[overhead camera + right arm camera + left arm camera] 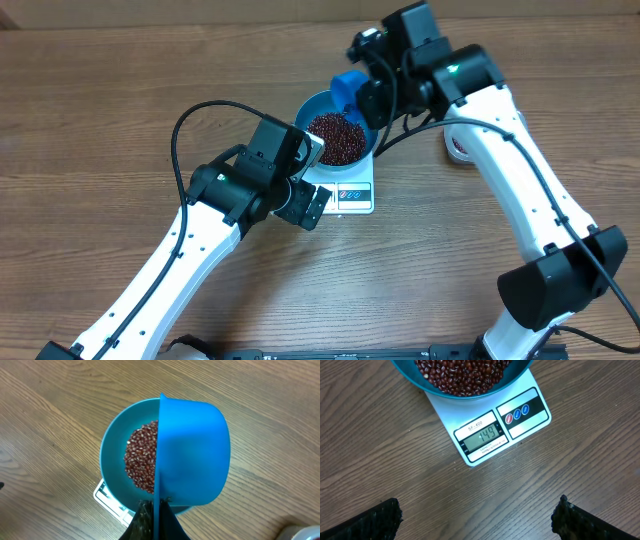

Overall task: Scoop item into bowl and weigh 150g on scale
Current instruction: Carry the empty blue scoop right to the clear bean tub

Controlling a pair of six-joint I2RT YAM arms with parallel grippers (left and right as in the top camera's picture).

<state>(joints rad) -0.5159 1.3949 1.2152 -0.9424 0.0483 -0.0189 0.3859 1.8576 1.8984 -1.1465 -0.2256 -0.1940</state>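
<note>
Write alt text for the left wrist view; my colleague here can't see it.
The white scale shows 149 on its display, with the blue bowl of red-brown beans resting on it at the top edge. The left gripper hangs open over the wooden table, its black fingertips wide apart in the bottom corners, holding nothing.

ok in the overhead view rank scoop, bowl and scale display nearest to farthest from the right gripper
1. blue scoop, held in the right gripper
2. blue bowl of beans, directly under the scoop
3. scale display strip, beyond the bowl, toward the robot's base
</note>
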